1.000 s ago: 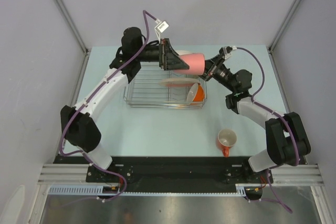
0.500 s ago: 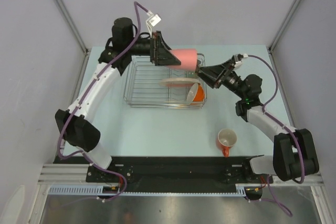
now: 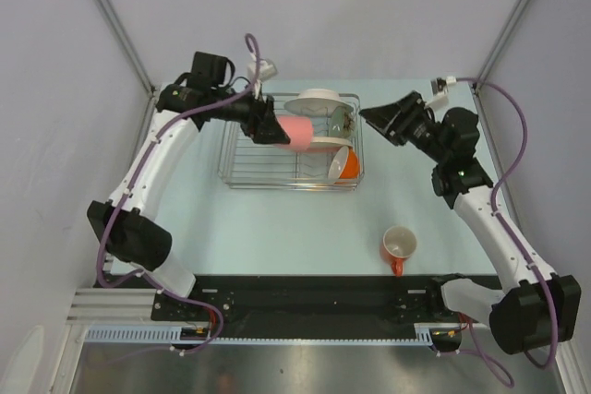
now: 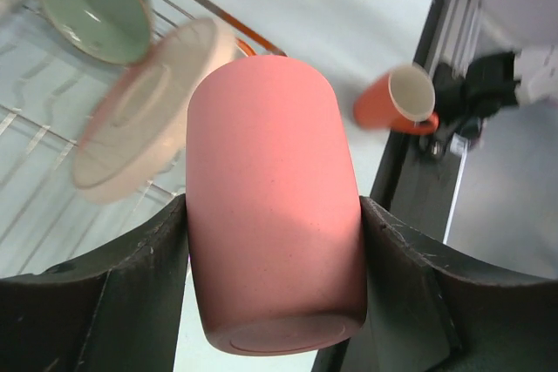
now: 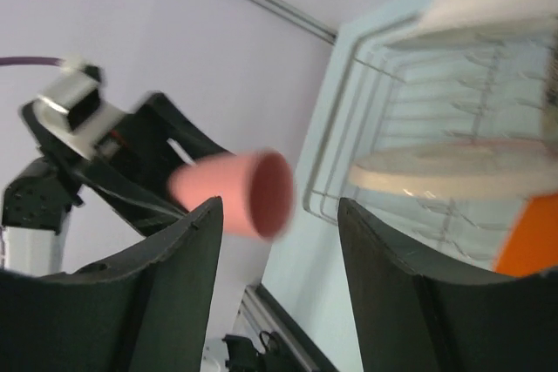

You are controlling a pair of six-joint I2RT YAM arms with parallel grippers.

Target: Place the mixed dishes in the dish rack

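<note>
Read the top view as a dial, with 12 o'clock away from the arm bases. The dish rack (image 3: 242,161) sits on the table (image 3: 277,228) toward 12 o'clock of centre. Inside it, a dish (image 3: 317,99) stands at the 1 o'clock corner, with the rear bowl (image 3: 341,118) just at its 4 o'clock. A plate (image 3: 321,146) lies mid-rack. The corner bowl (image 3: 350,164) sits at 4 o'clock, the leaning bowl (image 3: 335,169) against its 9 o'clock side. The handleless cup (image 3: 300,133) lies sideways over the plate, between the fingers of the left gripper (image 3: 280,130), which reaches in from 9 o'clock. The right gripper (image 3: 381,123) hangs outside the rack at 3 o'clock. The mug (image 3: 399,244) stands on the table at the rack's 5 o'clock, well apart.
</note>
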